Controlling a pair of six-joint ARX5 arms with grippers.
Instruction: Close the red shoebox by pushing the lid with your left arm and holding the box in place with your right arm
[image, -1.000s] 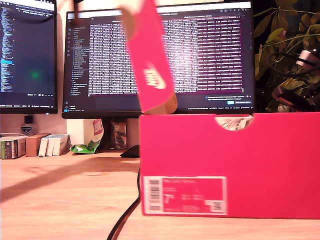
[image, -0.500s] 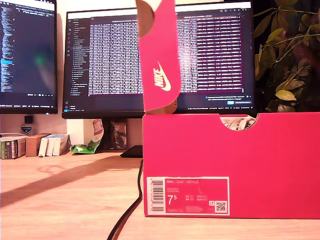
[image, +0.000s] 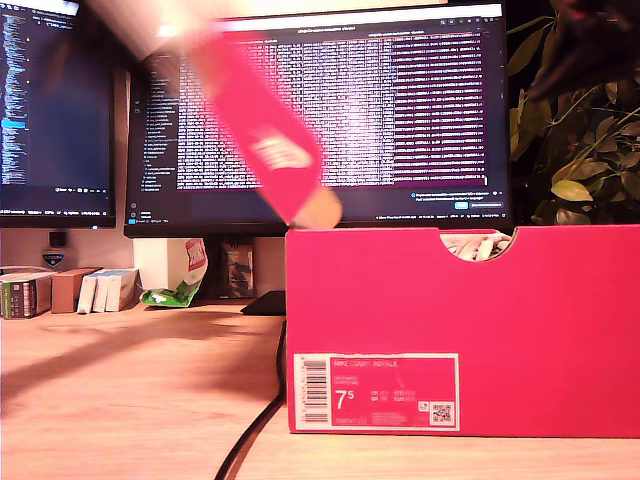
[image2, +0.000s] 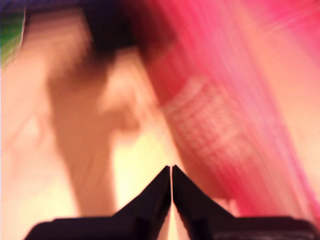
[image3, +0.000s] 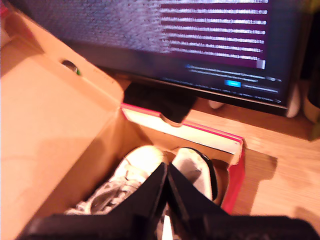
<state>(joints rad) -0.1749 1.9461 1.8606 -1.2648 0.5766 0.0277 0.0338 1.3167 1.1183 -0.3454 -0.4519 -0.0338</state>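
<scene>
My first pincer (image2: 171, 170) is clenched, tips touching, gripping nothing; my second pincer (image3: 166, 167), also clenched and empty, hovers over shoes (image3: 145, 170) in the red shoebox (image: 470, 330), which stands on the bench (image: 130, 400), lid (image: 260, 140) tilted open

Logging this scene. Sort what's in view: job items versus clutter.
Job: red shoebox; its lid, tilted open; shoes inside; my first gripper; my second gripper.

Clutter: monitors, plant, cable, small boxes.
</scene>
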